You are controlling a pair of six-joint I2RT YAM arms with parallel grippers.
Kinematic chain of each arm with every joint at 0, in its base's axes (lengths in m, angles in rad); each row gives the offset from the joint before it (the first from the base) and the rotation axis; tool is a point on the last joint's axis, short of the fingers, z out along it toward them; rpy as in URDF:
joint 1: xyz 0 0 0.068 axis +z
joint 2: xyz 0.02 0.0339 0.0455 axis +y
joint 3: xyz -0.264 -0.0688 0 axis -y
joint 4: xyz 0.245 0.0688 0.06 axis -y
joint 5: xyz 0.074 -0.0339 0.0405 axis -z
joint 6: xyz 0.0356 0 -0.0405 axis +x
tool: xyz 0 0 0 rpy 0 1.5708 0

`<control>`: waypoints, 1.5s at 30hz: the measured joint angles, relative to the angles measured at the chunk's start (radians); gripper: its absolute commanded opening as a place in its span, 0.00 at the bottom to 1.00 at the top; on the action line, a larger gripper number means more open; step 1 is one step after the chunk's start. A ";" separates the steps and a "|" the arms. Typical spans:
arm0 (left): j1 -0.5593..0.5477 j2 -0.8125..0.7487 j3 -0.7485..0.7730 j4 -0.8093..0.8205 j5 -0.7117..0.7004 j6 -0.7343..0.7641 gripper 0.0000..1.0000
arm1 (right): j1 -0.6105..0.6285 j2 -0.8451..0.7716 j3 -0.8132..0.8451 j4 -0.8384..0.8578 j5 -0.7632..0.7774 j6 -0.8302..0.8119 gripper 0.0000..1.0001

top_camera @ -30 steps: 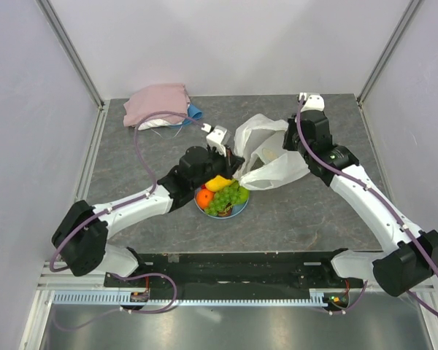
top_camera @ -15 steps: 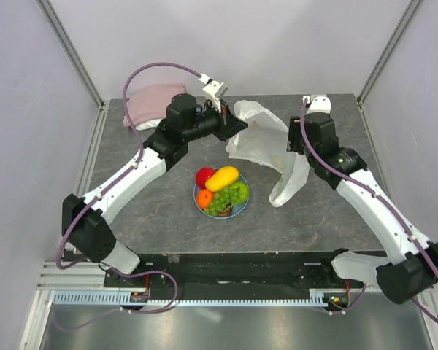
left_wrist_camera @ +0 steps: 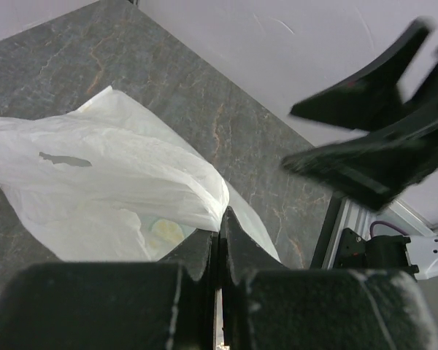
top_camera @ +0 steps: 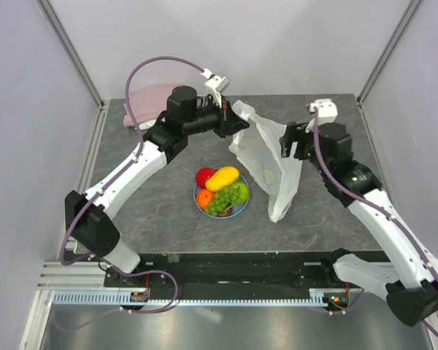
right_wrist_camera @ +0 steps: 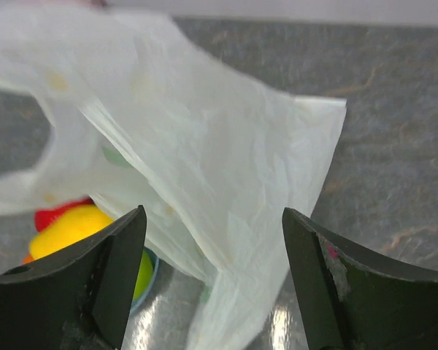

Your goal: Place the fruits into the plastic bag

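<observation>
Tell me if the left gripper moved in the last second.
Yes. The left gripper went from beside the blue plate toward the far wall, pinching the plastic bag.

Ahead of the right tool (right_wrist_camera: 213, 219) the plastic bag (right_wrist_camera: 204, 146) is out of focus, its print only faint smudges; below and left of that tool the bag hides most of the fruits (right_wrist_camera: 71, 227), leaving red and yellow patches and a sliver of plate (right_wrist_camera: 153, 279); at the left tool (left_wrist_camera: 219, 222) the pressed-together fingers cover the pinched bag edge; beyond it the right tool is blurred and cut off by the picture's edge; from above, the left arm (top_camera: 131, 171) hides much of the pink cloth (top_camera: 149, 95).
</observation>
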 measured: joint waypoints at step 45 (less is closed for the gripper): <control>0.122 0.307 0.280 -0.095 -0.061 0.179 0.70 | 0.118 0.248 0.222 -0.172 0.223 -0.033 0.00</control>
